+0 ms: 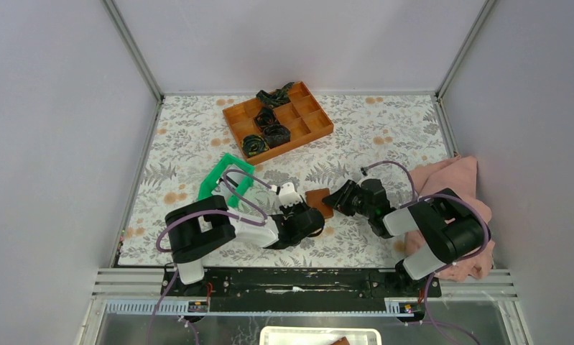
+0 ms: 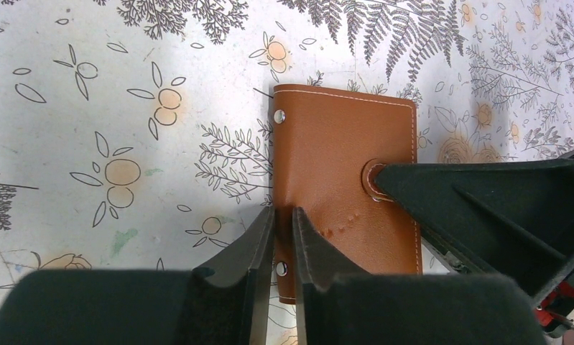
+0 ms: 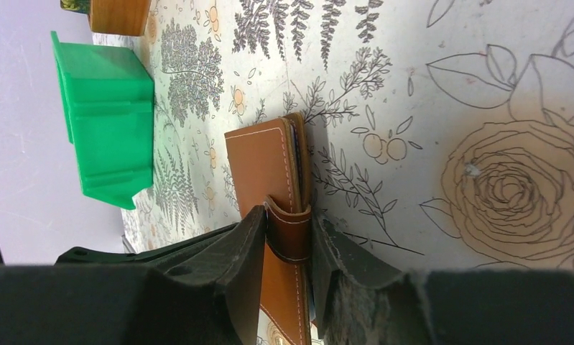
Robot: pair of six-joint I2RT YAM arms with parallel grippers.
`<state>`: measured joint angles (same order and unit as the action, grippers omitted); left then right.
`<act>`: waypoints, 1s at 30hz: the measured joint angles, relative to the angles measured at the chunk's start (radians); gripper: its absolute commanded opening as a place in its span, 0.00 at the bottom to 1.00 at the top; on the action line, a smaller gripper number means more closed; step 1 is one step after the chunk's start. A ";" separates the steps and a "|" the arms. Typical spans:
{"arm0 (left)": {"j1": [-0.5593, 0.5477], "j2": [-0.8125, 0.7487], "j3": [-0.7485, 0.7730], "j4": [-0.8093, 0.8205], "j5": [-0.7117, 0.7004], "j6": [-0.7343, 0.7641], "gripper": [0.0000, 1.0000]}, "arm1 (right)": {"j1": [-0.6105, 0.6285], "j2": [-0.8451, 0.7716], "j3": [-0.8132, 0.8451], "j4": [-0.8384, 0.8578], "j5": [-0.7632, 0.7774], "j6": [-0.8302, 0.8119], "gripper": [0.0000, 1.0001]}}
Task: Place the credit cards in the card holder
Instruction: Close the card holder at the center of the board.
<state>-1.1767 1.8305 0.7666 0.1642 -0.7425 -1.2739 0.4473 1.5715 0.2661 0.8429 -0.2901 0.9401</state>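
Our right gripper (image 3: pixel 289 224) is clamping the closed wallet (image 3: pixel 258 162), lying flat on the table (image 1: pixel 384 136), at its snap tab (image 3: pixel 287 241). Whether our left gripper (image 2: pixel 282 215), narrow over the spine edge, is grasping, we cannot tell. We are wanting the spine pinned before unsnapping.

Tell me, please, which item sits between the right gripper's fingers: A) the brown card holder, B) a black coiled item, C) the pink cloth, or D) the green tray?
A: in the right wrist view the right gripper has a finger on each side of the card holder, at its snap tab.
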 measured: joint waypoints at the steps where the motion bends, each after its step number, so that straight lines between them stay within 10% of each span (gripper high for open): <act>1: 0.000 0.000 0.000 0.000 0.000 0.000 0.19 | 0.008 -0.004 0.001 -0.004 0.013 0.000 0.36; 30: 0.000 0.002 0.000 -0.001 -0.008 0.000 0.17 | 0.069 0.050 0.005 0.062 0.087 0.010 0.00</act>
<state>-1.1763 1.8320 0.7662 0.1635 -0.7506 -1.2739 0.5163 1.6218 0.2710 0.9051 -0.2035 0.9497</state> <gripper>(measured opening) 0.182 0.327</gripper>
